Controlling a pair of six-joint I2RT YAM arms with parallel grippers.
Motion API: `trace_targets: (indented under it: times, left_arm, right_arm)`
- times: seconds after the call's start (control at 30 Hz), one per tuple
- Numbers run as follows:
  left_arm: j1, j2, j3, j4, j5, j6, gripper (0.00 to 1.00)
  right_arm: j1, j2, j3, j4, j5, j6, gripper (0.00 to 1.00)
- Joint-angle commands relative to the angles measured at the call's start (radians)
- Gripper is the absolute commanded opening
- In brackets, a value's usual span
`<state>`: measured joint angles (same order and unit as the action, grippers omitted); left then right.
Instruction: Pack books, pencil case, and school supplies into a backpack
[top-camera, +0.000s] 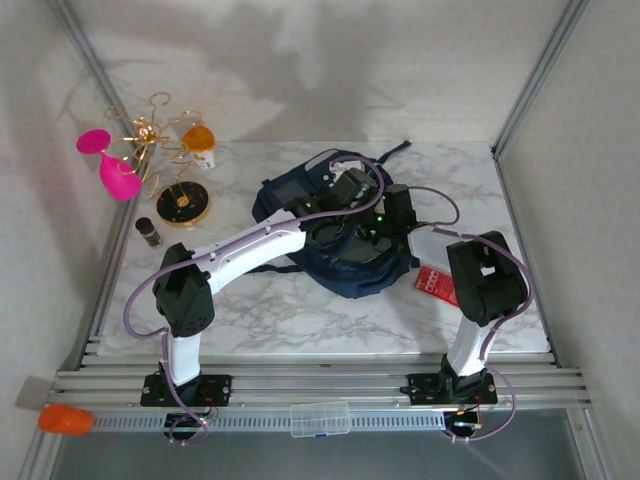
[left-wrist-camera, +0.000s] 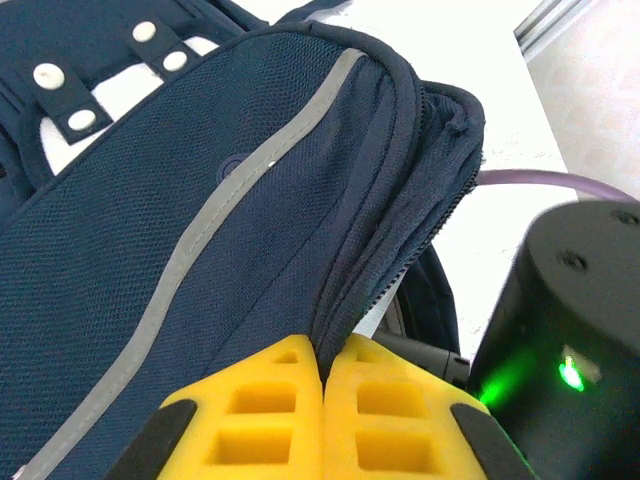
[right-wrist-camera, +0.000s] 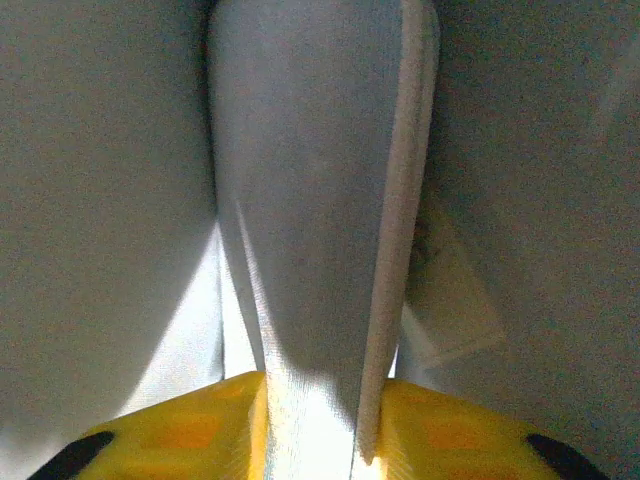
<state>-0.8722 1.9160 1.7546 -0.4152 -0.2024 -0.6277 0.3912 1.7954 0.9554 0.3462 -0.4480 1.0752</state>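
The navy backpack (top-camera: 345, 278) lies in the middle of the table, and both arms reach onto it. My left gripper (left-wrist-camera: 322, 350) is shut on the backpack's (left-wrist-camera: 150, 200) zippered opening edge, with a fold of fabric pinched between the yellow fingers. My right gripper (right-wrist-camera: 312, 385) is down inside the bag, among pale grey lining (right-wrist-camera: 100, 200). The pale grey-blue pencil case (right-wrist-camera: 310, 200) stands between its fingers, which touch it on both sides. The red school supplies packet (top-camera: 437, 283) lies on the table just right of the backpack. The books are out of view.
A gold stand with pink and orange glasses (top-camera: 160, 150) and a small dark bottle (top-camera: 150, 232) stand at the back left. A clear plastic box (top-camera: 320, 418) rests on the front rail. The right arm's black body (left-wrist-camera: 580, 330) is close beside the held edge.
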Motion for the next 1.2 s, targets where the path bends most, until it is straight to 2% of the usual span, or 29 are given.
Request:
trace_targets:
  times: [0.0,0.13,0.2,0.23,0.33,0.47,0.6,0.77,0.9,1.07,1.17]
  left_arm:
    - [0.024,-0.040,0.020,0.082,-0.001,-0.068,0.00]
    - [0.024,-0.013,0.009,0.147,0.088,-0.062,0.02]
    - [0.026,-0.008,-0.007,0.175,0.129,-0.063,0.25]
    - [0.028,-0.014,-0.020,0.185,0.151,-0.058,0.33]
    - [0.034,-0.091,-0.095,0.195,0.282,-0.019,0.44]
    - [0.037,-0.323,-0.360,0.259,0.252,-0.034,0.58]
    - [0.119,-0.496,-0.692,0.381,0.253,-0.221,0.66]
    - [0.177,-0.526,-0.934,0.605,0.309,-0.467,0.68]
    - [0.180,-0.483,-0.949,0.620,0.279,-0.565,0.67]
    - [0.173,-0.435,-0.955,0.594,0.250,-0.654,0.55]
    - [0.148,-0.469,-1.058,0.614,0.167,-0.766,0.47]
  right_arm:
    - [-0.018,-0.103,-0.088,0.176,0.072,0.045,0.44]
    - [-0.078,-0.270,-0.172,0.010,0.038,-0.104,0.62]
    - [-0.110,-0.356,-0.197,-0.122,0.047,-0.185,0.67]
    - [-0.122,-0.393,-0.198,-0.208,0.077,-0.225,0.68]
    - [-0.145,-0.529,-0.206,-0.446,0.213,-0.322,0.72]
    - [-0.120,-0.661,-0.198,-0.661,0.326,-0.410,0.74]
    - [-0.005,-0.699,-0.196,-0.789,0.387,-0.394,0.73]
    - [0.205,-0.636,-0.151,-0.843,0.471,-0.334,0.72]
    - [0.296,-0.581,-0.131,-0.803,0.472,-0.298,0.72]
    - [0.353,-0.530,-0.095,-0.784,0.511,-0.273,0.65]
    - [0.361,-0.519,-0.102,-0.753,0.534,-0.271,0.62]
